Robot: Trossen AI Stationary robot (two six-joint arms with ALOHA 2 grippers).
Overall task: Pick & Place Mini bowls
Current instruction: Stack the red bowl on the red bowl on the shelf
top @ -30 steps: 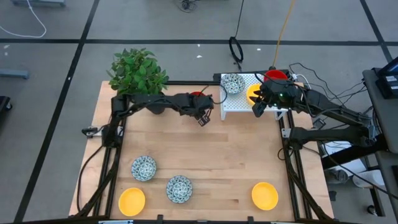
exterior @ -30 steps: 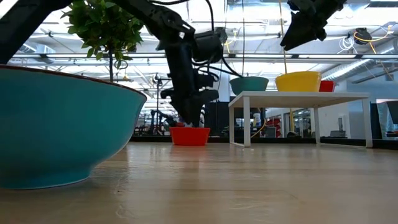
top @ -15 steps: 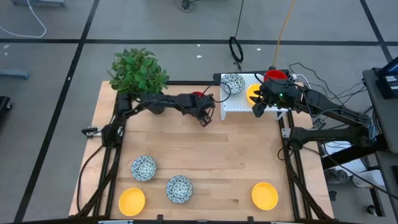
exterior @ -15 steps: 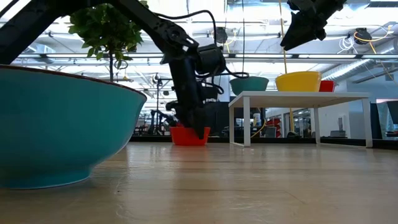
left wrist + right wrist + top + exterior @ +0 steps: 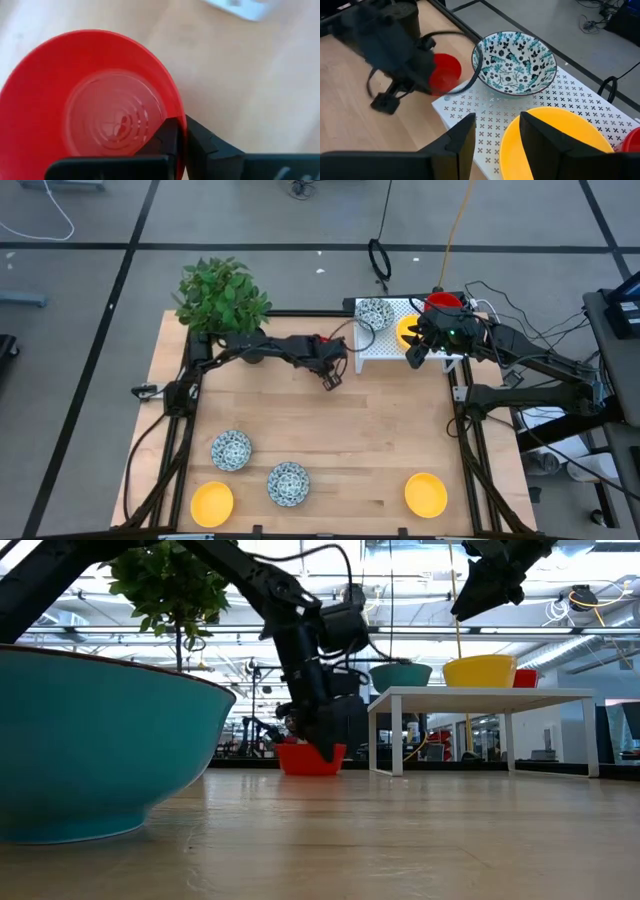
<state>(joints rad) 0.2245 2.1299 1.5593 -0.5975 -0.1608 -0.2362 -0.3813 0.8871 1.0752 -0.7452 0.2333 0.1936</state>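
Note:
A red mini bowl (image 5: 95,105) sits on the table just left of the white rack (image 5: 385,345); it also shows in the low view as the red bowl (image 5: 310,758). My left gripper (image 5: 182,142) is shut on its rim. My right gripper (image 5: 495,145) hovers open above the rack, over a yellow bowl (image 5: 555,145) and beside a patterned bowl (image 5: 515,62), touching neither. A red bowl (image 5: 443,302) stands at the rack's far right. In the high view my left gripper (image 5: 322,352) and my right gripper (image 5: 415,350) flank the rack. My left gripper pinches the red bowl's rim (image 5: 181,122) on the side toward the white rack, one finger (image 5: 167,140) inside the bowl and one (image 5: 202,145) outside. The fingers come from above, slanting down. The bowl's base looks to be on the table.
Near the table's front edge lie two patterned bowls (image 5: 231,449), (image 5: 288,483) and two yellow bowls (image 5: 212,503), (image 5: 426,494). A leafy plant (image 5: 222,295) stands at the far left corner. Bare wood lies in the table's middle.
My left gripper has come down over the red bowl and shifted a little toward the table's right edge, and it now holds the bowl's rim. The bowl has slid slightly toward the rack. My right arm has kept still.

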